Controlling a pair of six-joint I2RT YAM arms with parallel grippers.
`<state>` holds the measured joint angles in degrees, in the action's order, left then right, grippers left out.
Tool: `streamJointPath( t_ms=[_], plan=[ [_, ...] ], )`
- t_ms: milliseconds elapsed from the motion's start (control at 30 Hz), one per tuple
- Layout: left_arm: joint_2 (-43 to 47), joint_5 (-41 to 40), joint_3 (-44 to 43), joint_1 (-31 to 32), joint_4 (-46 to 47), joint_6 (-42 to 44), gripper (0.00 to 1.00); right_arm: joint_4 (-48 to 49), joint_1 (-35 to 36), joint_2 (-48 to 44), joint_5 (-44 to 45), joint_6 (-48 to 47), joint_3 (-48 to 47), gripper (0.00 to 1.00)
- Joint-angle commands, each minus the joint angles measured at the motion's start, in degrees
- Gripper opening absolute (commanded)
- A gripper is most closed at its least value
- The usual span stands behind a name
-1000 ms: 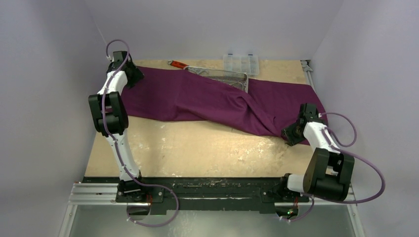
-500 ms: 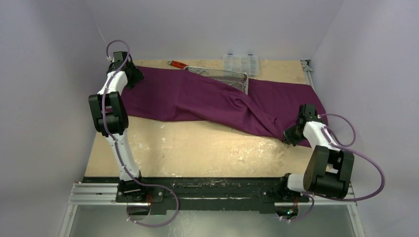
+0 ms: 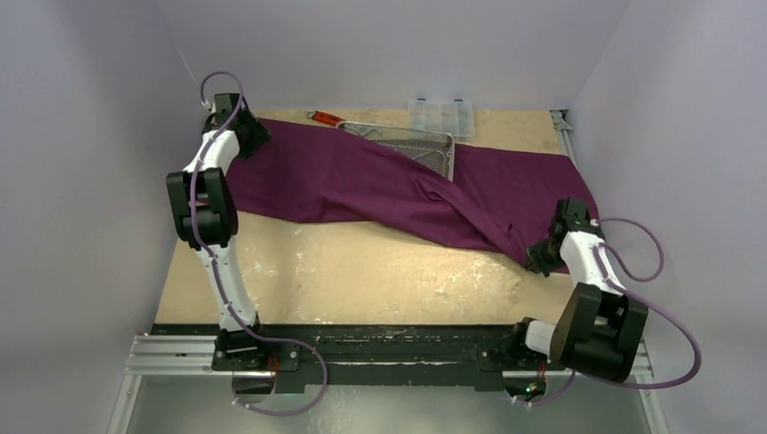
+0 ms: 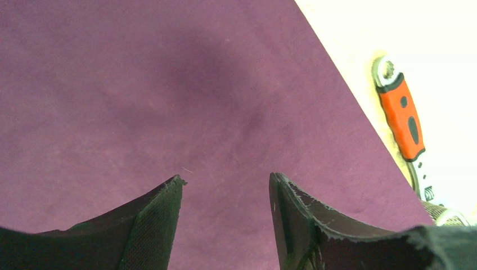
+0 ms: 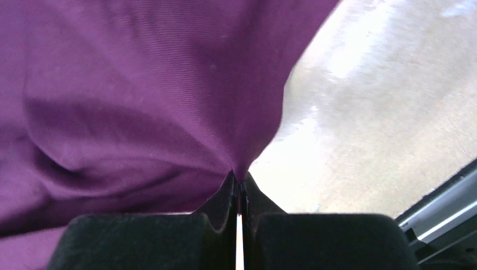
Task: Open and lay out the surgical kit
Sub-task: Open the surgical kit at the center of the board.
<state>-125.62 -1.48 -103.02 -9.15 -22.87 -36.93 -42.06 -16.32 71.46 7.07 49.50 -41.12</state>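
Observation:
The dark-purple cloth [image 3: 380, 185] of the surgical kit lies rumpled across the table's back half, one fold running over the silver wire-mesh tray [image 3: 411, 138]. My right gripper [image 3: 540, 258] is shut on the cloth's near right edge [image 5: 169, 95], and the fabric draws into a peak between its fingertips [image 5: 240, 181]. My left gripper [image 3: 250, 136] hovers open at the far left corner; its fingers [image 4: 160, 211] frame bare cloth [image 4: 169, 95] with nothing between them. The tray's contents are hidden.
A red-handled wrench [image 4: 402, 115] lies on the bare wood just beyond the cloth's far edge [image 3: 324, 117]. A clear plastic compartment box [image 3: 440, 116] stands behind the tray. The tan tabletop [image 3: 362, 271] stretches toward the arm bases, with a metal rail [image 5: 444, 211] at the right.
My right gripper closed onto the cloth's near right edge and drew it toward the near right. The left gripper shifted slightly right at the far corner.

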Motion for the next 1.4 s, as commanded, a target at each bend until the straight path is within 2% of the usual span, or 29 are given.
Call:
streamJointPath(
  t_ms=[0, 433, 600, 800, 1033, 1133, 1233, 1367],
  plan=[
    [3.4, 1.2, 0.7, 3.8, 4.7, -2.3, 0.58, -0.2, -5.2, -0.3, 2.9, 2.7, 3.9, 0.0],
    [-6.7, 3.3, -9.7, 12.9, 10.6, -5.9, 0.63, 4.1, -5.3, 0.1, 1.6, 0.6, 4.8, 0.0],
    [-10.4, -1.2, -12.9, 13.8, 9.8, -7.0, 0.66, 4.8, -5.3, 0.1, 1.7, -0.4, 5.7, 0.0],
    [-14.1, -6.6, -18.0, 14.9, 4.4, -5.0, 0.7, 5.0, -5.3, -0.5, 2.9, -1.4, 5.0, 0.0],
    [-17.6, -5.4, -20.9, 15.1, 4.2, -3.5, 0.8, 5.0, -5.3, -1.4, 3.3, -2.1, 5.0, 0.0],
    [-18.7, -4.1, -22.1, 15.2, 4.5, -3.0, 0.8, 4.9, -5.3, -2.0, 3.5, -2.2, 5.4, 0.0],
    [-19.5, -5.4, -23.7, 15.1, 2.1, -3.2, 0.79, 4.9, -5.3, -2.5, 3.6, -2.2, 5.5, 0.0],
    [-19.8, -9.7, -24.7, 15.1, -2.9, -3.2, 0.6, 5.0, -5.3, -2.8, 3.9, -2.3, 5.5, 0.0]
  ],
)
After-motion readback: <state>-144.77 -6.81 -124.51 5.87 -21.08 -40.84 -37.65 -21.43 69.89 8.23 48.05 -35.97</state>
